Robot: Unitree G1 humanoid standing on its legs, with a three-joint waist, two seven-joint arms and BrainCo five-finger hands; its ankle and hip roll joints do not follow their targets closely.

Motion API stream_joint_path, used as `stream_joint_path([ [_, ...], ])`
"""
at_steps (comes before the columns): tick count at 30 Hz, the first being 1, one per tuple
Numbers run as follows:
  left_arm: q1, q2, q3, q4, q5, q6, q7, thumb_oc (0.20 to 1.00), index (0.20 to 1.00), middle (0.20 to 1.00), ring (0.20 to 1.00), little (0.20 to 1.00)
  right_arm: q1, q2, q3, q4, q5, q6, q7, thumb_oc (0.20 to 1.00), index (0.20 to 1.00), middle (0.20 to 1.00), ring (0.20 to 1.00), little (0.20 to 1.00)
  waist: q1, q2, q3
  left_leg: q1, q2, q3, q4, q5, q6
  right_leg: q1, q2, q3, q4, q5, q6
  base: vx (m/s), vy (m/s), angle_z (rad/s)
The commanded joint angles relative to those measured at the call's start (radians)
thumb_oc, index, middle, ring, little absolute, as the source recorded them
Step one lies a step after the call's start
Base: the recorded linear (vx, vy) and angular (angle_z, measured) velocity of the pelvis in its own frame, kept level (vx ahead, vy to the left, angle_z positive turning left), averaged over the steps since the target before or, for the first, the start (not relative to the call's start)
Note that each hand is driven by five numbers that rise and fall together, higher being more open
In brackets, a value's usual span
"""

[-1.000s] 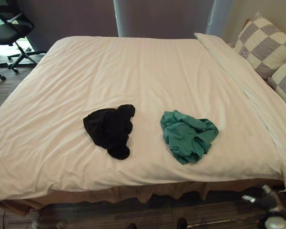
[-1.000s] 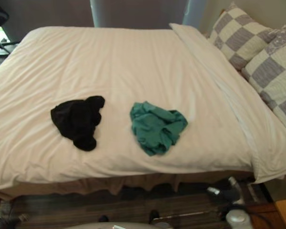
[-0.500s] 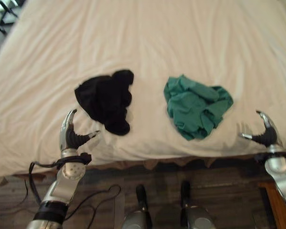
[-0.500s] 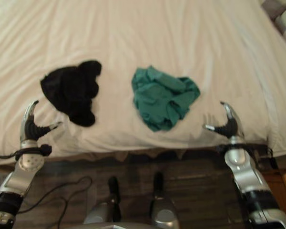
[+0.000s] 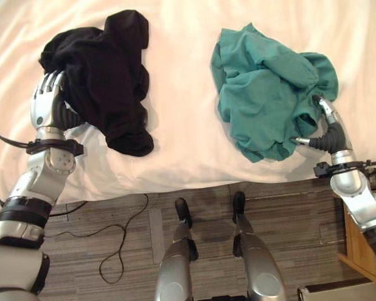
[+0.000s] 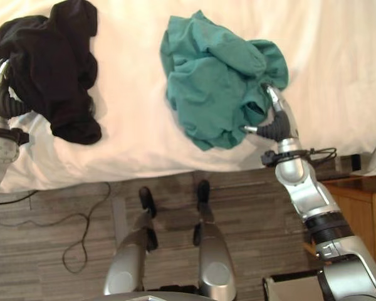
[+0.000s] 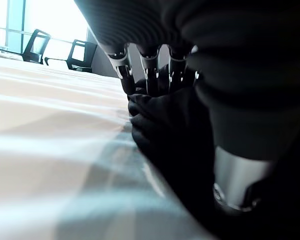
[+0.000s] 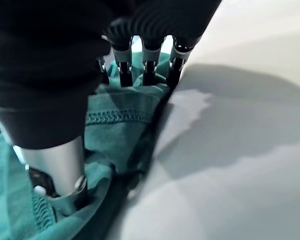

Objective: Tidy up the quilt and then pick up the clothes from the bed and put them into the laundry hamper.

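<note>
Two crumpled garments lie apart on the white quilt [image 5: 182,81] near the bed's front edge: a black garment [image 5: 106,75] toward the robot's left and a green garment [image 5: 269,94] toward its right. The left robot hand [image 5: 50,103] rests against the black garment's outer edge, its fingers [image 7: 147,67] reaching onto the dark cloth, loosely extended. The right robot hand [image 5: 326,128] sits at the green garment's outer edge, fingers [image 8: 145,65] and thumb spread, tips on the fabric. Grey plank floor [image 5: 125,238] shows below the bed.
</note>
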Motion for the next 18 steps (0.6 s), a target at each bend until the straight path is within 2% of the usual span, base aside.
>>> stream_joint_path([
  [1,-0.010,0.037,0.056,-0.057,0.066,-0.009,0.064,1.000,1.000,1.000,1.000,1.000,0.025,0.019,-0.088,0.009,-0.046,-0.021,-0.041,1.000,1.000,1.000,1.000,1.000,-0.014,-0.001,-0.066,0.010,0.012,-0.003,-0.004,-0.066,-0.049,-0.045,-0.051,0.052,0.120,-0.156,0.089,0.02,0.007,-0.05],
  [11,0.003,-0.028,0.075,-0.115,0.074,-0.025,0.051,1.000,1.000,1.000,1.000,1.000,0.046,0.056,-0.093,0.040,-0.058,-0.020,-0.031,1.000,1.000,1.000,1.000,1.000,-0.027,0.007,-0.042,0.040,0.003,0.002,-0.004,-0.081,-0.045,-0.021,-0.049,0.066,0.098,-0.145,0.087,0.00,0.000,-0.03],
  [16,-0.037,-0.029,0.035,-0.082,0.110,-0.004,0.040,1.000,1.000,1.000,1.000,1.000,0.022,0.059,-0.083,0.039,-0.059,-0.025,-0.029,1.000,1.000,1.000,1.000,1.000,-0.033,0.001,-0.026,0.037,0.004,0.005,-0.004,-0.079,-0.046,-0.028,-0.046,0.073,0.095,-0.138,0.087,-0.02,0.003,-0.14],
  [18,-0.120,-0.030,-0.022,-0.003,0.138,0.027,0.040,1.000,1.000,1.000,1.000,1.000,-0.012,0.060,-0.069,0.032,-0.053,-0.029,-0.028,1.000,1.000,1.000,1.000,1.000,-0.045,-0.009,-0.014,0.026,0.008,0.012,-0.004,-0.078,-0.049,-0.044,-0.041,0.075,0.097,-0.135,0.088,-0.05,0.014,-0.02],
])
